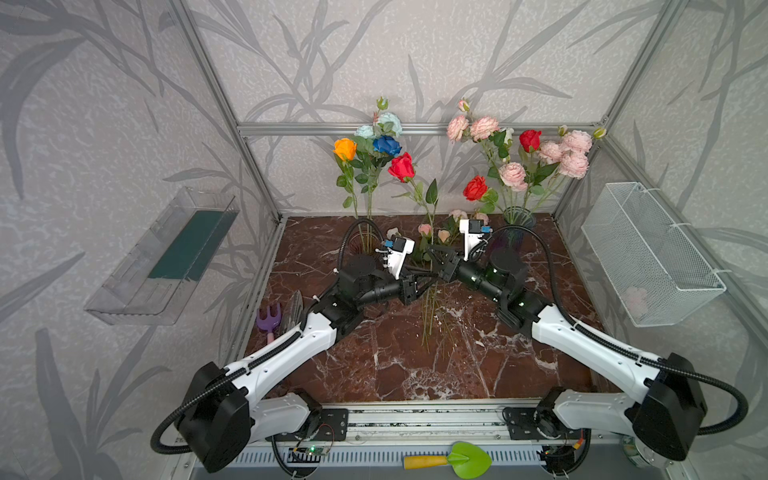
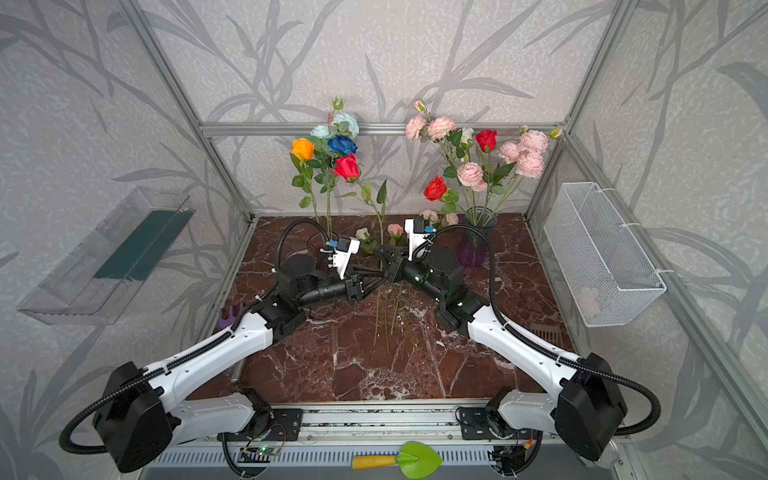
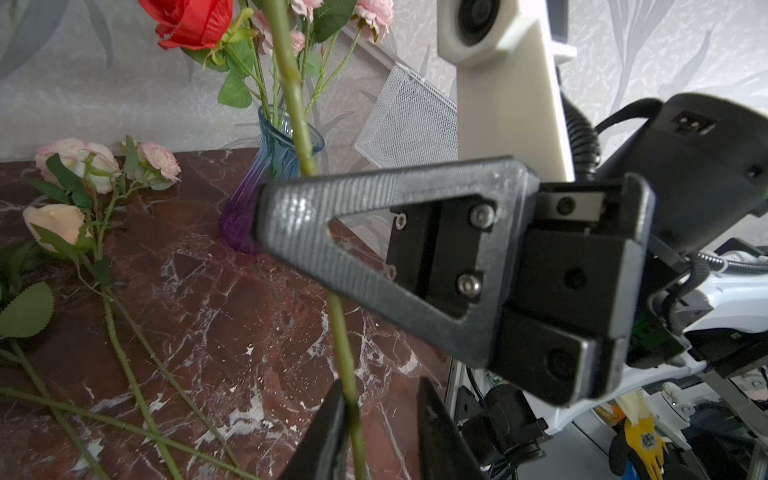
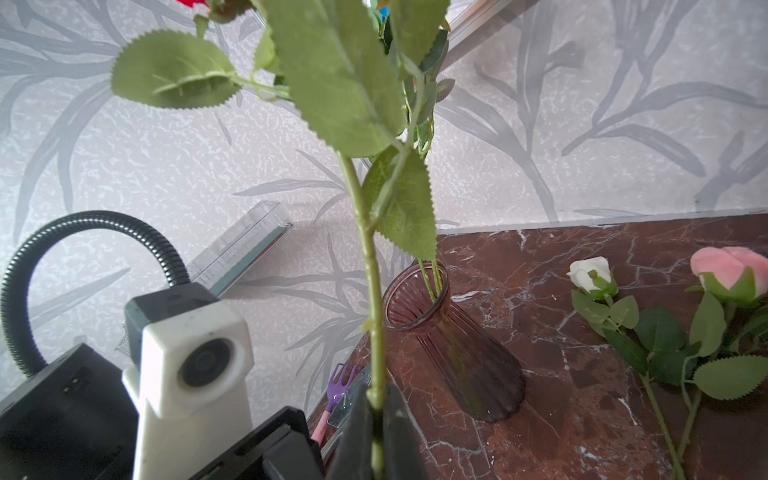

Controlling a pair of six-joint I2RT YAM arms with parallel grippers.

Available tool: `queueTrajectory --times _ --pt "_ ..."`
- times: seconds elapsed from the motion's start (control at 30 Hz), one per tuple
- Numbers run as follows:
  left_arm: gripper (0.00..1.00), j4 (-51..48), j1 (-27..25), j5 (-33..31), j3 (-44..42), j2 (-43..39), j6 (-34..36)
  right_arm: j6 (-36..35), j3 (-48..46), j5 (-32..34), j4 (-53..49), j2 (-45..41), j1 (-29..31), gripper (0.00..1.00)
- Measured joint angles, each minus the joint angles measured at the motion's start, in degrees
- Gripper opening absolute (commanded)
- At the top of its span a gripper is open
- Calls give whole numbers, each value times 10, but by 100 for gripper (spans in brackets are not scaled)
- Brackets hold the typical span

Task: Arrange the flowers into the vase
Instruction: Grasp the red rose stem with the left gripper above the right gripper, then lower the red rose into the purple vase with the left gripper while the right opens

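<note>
Right gripper (image 4: 377,399) clamps the red rose stem (image 4: 371,266), its bloom cropped; left gripper (image 3: 380,386) gapes around it.

Purple rake (image 1: 269,320), green trowel (image 1: 469,460), mesh basket (image 1: 623,232)

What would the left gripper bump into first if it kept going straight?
Probably the right gripper, straight ahead and clamped on the green stem that runs between the open jaws of the left gripper. Depth is hard to judge.
</note>
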Motion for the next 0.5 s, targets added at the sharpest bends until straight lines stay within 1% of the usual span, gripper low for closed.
queueTrajectory --times 0.03,0.1,0.13,0.17,0.2,0.27,0.3,0.37,0.43,0.5 --pt "14 -4 -1 -6 1 1 2 4 0 -2 3 0 1 0" --pt "3 -12 -2 -18 1 1 6 10 0 -6 8 1 5 0" --pt "0 -14 -2 -25 1 1 10 10 0 -6 9 1 7 0" --pt "0 -16 -2 -29 1 0 11 10 0 -5 9 1 8 0" --pt "0 -17 -3 -36 1 -1 14 11 0 -5 9 1 8 8" --pt "0 -20 -4 -49 1 -4 17 15 0 -8 10 1 8 34" --pt "0 -21 -5 -59 1 -7 18 16 0 -14 10 1 9 40" --pt "0 -26 -5 -80 0 -15 23 15 -1 -18 11 -1 13 44" --pt "0 -37 -5 -110 0 -32 37 7 -11 -19 12 -14 14 45" --pt "0 -51 -3 -143 -1 -58 59 -12 -31 -12 4 -47 15 46"
